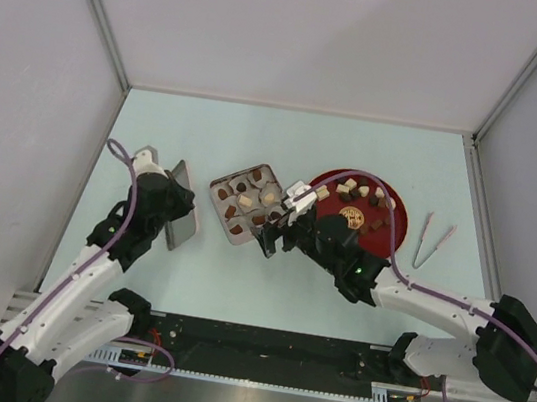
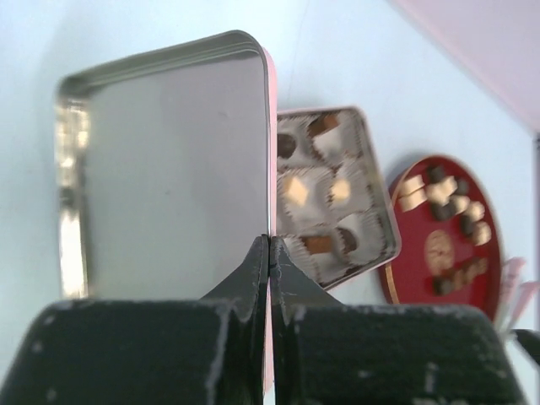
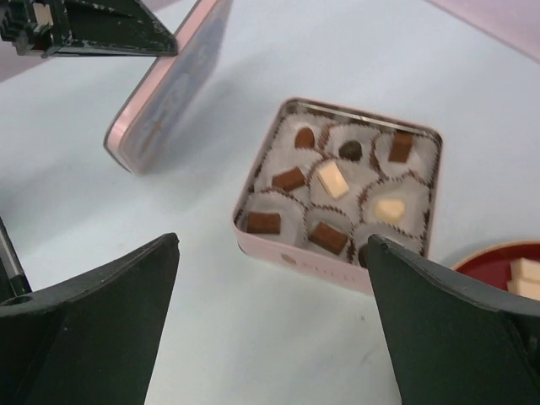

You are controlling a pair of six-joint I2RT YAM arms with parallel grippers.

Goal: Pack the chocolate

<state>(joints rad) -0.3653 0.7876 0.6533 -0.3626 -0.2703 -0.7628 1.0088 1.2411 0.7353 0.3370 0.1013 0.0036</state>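
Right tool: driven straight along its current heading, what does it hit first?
Likely the tin's lid, held up by the left jaws. Depth is unclear, but the table would not come first.

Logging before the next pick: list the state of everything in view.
Tin: open, chocolate in its cups.
Lid: off the tin, held tilted.
Plate: partly loaded with chocolate.
Tongs: lying unused right of plate.
Left jaws: shut on lid.
Right jaws: open, empty, by the tin.
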